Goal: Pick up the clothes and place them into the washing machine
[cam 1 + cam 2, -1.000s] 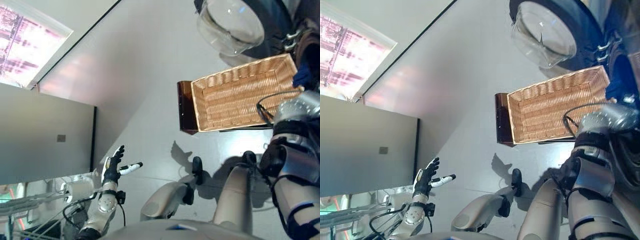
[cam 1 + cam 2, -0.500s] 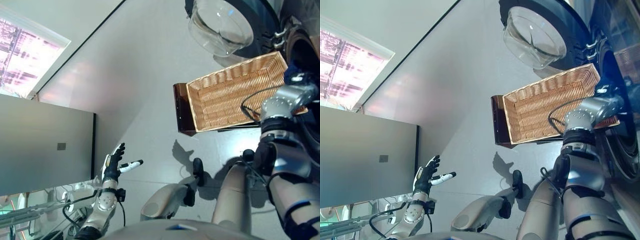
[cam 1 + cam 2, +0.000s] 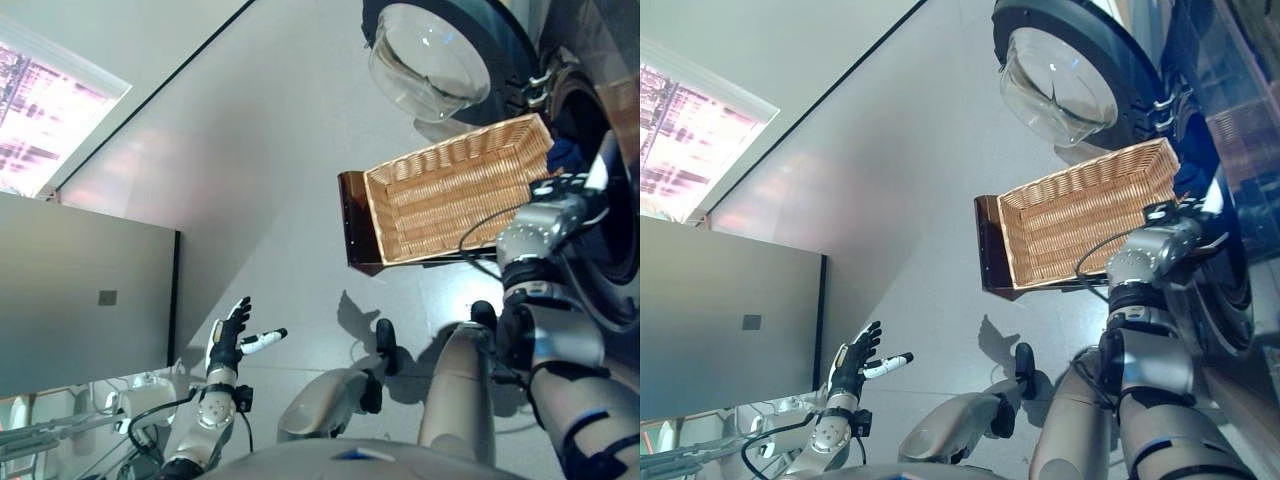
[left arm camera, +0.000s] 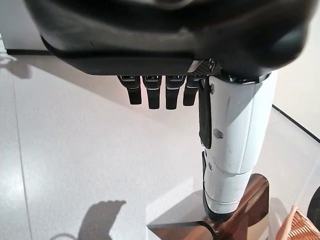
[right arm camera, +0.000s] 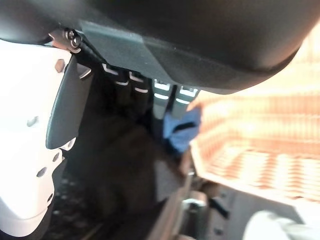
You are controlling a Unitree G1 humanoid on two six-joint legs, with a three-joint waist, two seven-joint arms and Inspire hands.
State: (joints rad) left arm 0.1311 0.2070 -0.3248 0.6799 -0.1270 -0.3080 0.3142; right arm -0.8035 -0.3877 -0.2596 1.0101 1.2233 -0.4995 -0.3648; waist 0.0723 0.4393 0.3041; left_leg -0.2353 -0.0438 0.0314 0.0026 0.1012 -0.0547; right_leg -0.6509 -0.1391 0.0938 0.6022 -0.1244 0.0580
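A blue cloth (image 3: 566,153) hangs at the dark mouth of the washing machine (image 3: 603,140), just past the far end of the wicker basket (image 3: 450,200). My right hand (image 3: 568,186) reaches up to that mouth. In the right wrist view its fingers (image 5: 162,95) are straight, the thumb stands well apart, and the blue cloth (image 5: 180,127) lies at the fingertips. The basket holds no clothes and rests on the dark brown box (image 3: 352,220). My left hand (image 3: 228,340) is open and empty, low at my left side, with fingers (image 4: 150,92) straight.
The machine's round glass door (image 3: 430,65) stands swung open beyond the basket. A grey wall panel (image 3: 80,300) stands at the left, and a bright window (image 3: 40,130) is above it. Light grey floor (image 3: 270,180) spreads between them.
The camera has shifted. My right hand has opened and moved at the machine's mouth, while the blue cloth has stayed there. The left hand has stayed in place.
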